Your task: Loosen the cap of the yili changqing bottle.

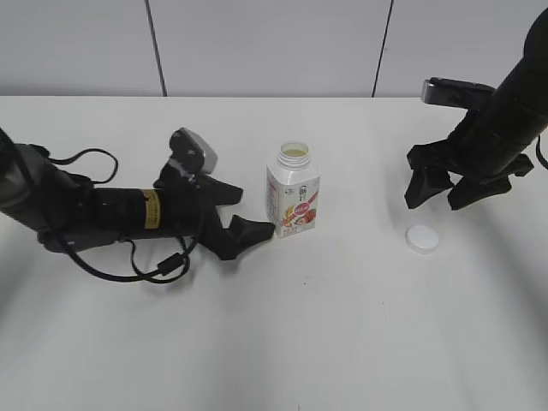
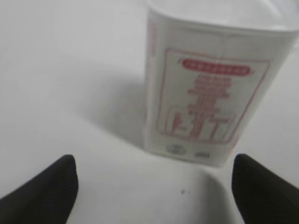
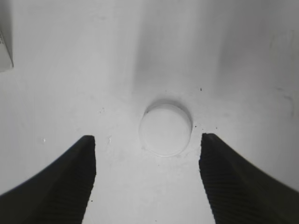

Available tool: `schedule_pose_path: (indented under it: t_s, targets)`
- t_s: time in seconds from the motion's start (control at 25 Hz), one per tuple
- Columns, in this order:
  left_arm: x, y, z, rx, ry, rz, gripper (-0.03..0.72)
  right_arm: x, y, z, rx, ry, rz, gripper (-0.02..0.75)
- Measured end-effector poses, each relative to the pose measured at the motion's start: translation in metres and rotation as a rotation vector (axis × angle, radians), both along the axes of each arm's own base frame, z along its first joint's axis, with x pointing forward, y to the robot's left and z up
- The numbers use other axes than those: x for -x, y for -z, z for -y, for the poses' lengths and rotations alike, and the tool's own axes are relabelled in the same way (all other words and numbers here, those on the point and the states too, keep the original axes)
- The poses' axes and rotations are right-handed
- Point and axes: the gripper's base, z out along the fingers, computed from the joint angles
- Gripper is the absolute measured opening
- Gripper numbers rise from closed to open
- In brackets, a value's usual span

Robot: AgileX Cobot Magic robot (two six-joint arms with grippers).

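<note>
The yili changqing bottle (image 1: 294,193) stands upright mid-table, its neck bare and open at the top. In the left wrist view its label side (image 2: 210,88) fills the upper right, blurred. The white cap (image 1: 422,240) lies flat on the table to the bottle's right, apart from it. My left gripper (image 1: 247,212) lies low just left of the bottle, open, its fingers apart from the bottle (image 2: 153,168). My right gripper (image 1: 439,199) hangs open above and a little behind the cap. In the right wrist view the cap (image 3: 165,129) sits just ahead of the gap of that gripper (image 3: 147,142).
The white table (image 1: 257,342) runs back to a grey panelled wall. Black cables (image 1: 163,270) loop under the left arm. A corner of the bottle (image 3: 4,51) shows at the left edge of the right wrist view.
</note>
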Motion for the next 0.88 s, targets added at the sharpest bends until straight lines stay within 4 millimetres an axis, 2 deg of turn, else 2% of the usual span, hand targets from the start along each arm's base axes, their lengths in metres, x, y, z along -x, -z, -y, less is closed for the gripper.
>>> schedule_pose_path:
  t_s: [0.2, 0.4, 0.72, 0.88]
  targets:
    - [0.006, -0.014, -0.041, 0.005, -0.053, -0.004, 0.601, 0.003, -0.004, 0.000, -0.004, -0.010, -0.020, 0.546]
    - [0.001, -0.058, -0.063, 0.022, -0.113, 0.094, 0.593, 0.006, -0.010, 0.000, -0.007, -0.016, -0.023, 0.546]
    - [-0.002, -0.121, -0.088, -0.186, -0.329, 0.187, 0.591, 0.011, -0.046, 0.002, 0.004, -0.027, 0.089, 0.546]
    - [-0.002, -0.136, -0.106, -0.314, -0.497, 0.157, 0.578, 0.010, -0.065, 0.005, 0.029, -0.042, 0.161, 0.546]
